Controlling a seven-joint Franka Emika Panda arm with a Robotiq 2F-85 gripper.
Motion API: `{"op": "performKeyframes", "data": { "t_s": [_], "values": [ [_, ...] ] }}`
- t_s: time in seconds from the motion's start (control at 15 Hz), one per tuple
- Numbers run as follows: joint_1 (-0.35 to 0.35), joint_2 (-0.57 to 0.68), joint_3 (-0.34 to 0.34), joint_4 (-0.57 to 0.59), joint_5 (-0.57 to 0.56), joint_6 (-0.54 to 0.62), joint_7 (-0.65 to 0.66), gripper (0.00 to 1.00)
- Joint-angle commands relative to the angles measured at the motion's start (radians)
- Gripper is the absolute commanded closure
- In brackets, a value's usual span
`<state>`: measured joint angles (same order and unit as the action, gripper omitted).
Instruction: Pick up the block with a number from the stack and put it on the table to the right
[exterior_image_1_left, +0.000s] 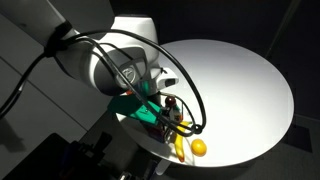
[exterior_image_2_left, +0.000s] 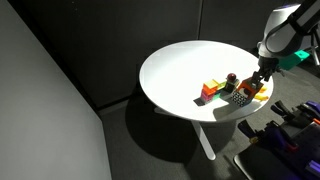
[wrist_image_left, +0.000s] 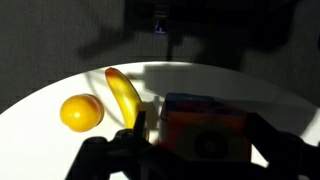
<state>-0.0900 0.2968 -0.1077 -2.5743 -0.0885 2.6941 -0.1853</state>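
Observation:
In the wrist view a small cube with an orange-red face and a dark round mark, the block with a number (wrist_image_left: 205, 135), fills the space between my gripper's (wrist_image_left: 195, 125) two dark fingers. The digit itself cannot be read. A narrow gap shows beside the left finger, so the jaws look open around the block. A bluish strip runs along the block's top edge; the bluish-white cube of the stack is otherwise hidden. In both exterior views the gripper (exterior_image_1_left: 170, 112) (exterior_image_2_left: 258, 82) hangs low over a cluster of objects near the edge of the round white table (exterior_image_1_left: 240, 70) (exterior_image_2_left: 180, 70).
A banana (wrist_image_left: 124, 92) (exterior_image_1_left: 180, 148) and a round yellow fruit (wrist_image_left: 80, 112) (exterior_image_1_left: 199, 147) lie just left of the block. Plain orange and green cubes (exterior_image_2_left: 212, 90) sit further in on the table. The table edge is close behind the cluster.

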Motion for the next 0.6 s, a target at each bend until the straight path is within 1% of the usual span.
{"op": "performKeyframes", "data": {
  "t_s": [0.0, 0.07, 0.13, 0.2, 0.27, 0.33, 0.4, 0.53],
  "values": [
    [-0.003, 0.013, -0.006, 0.002, -0.032, 0.020, 0.012, 0.00],
    [0.002, 0.014, -0.011, 0.004, -0.039, 0.015, 0.021, 0.01],
    [0.004, 0.014, -0.015, 0.006, -0.042, 0.011, 0.028, 0.25],
    [0.005, 0.014, -0.017, 0.007, -0.045, 0.009, 0.030, 0.26],
    [0.006, 0.013, -0.019, 0.009, -0.050, 0.005, 0.034, 0.32],
    [0.006, 0.011, -0.021, 0.011, -0.052, 0.002, 0.035, 0.39],
    [0.007, 0.010, -0.024, 0.013, -0.059, 0.002, 0.038, 0.49],
    [0.005, 0.011, -0.026, 0.016, -0.064, 0.003, 0.038, 0.64]
  ]
}}
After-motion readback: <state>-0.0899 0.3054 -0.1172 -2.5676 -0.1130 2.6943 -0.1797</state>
